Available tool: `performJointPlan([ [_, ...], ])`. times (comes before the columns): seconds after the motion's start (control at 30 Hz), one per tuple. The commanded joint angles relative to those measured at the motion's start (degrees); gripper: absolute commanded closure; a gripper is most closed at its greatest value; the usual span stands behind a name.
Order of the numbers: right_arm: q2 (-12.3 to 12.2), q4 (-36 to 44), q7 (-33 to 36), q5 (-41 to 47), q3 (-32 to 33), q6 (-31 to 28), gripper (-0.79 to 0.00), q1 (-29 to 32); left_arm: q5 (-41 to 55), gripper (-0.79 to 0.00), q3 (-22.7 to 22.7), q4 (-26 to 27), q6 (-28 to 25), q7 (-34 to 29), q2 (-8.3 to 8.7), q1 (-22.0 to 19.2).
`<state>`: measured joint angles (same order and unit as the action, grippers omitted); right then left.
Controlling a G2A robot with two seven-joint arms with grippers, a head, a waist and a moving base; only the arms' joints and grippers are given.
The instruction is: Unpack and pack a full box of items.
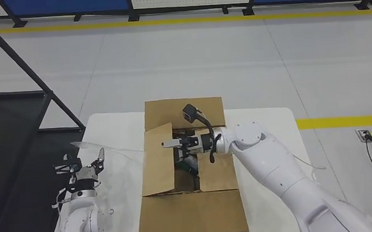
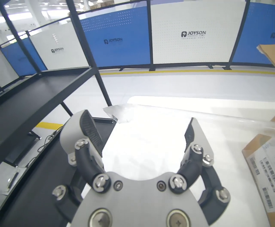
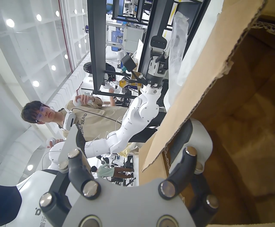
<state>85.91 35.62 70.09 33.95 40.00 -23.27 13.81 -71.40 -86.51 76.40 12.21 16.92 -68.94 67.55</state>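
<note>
- My right gripper [image 3: 135, 137] is nearest the lens. Its fingers [image 3: 69, 148] are spread wide, and the raw edge of the left flap [image 3: 193, 86] runs between them, one finger on either face of the cardboard. I cannot tell whether either pad touches the flap.
- From the top view, I see this gripper held over the open box [image 1: 192, 215], at the upper edge of the left flap. The right arm reaches in from the box's right side.
- The box sits at the middle of the table [image 1: 269, 120]. Its far and near flaps lie folded outward, and the left flap stands up.
- A dark item [image 1: 189, 167] lies inside the box, just beside the right gripper. It is too small for me to identify.
- My left gripper [image 2: 139, 120] is spread, with nothing between its pads. It hangs over the left part of the table, well apart from the box.
- A clear plastic bag [image 2: 119, 112] is in the air just beyond the left gripper, at the table's edge.
- A black rack [image 2: 43, 92] stands beside the table on the left.
</note>
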Motion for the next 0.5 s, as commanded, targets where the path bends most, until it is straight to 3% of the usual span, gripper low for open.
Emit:
performJointPlan([
  [0.0, 0.18, -0.32, 0.22, -0.15, 0.13, 0.08, -0.785, -0.23, 1.95, -0.785, -0.55, 0.47, 0.88, 1.01, -0.21, 1.05],
  [0.23, 0.84, -1.44, 1.02, -0.66, 0.51, 0.44, -0.785, -0.89, 1.67, -0.785, -1.49, 0.47, 0.21, 1.47, -0.31, 5.17],
  [0.47, 1.45, -2.41, 1.59, -1.34, 0.81, 0.47, -0.785, -1.21, -10.69, -0.785, -0.39, 1.03, -11.04, -2.88, 0.95, 7.69],
])
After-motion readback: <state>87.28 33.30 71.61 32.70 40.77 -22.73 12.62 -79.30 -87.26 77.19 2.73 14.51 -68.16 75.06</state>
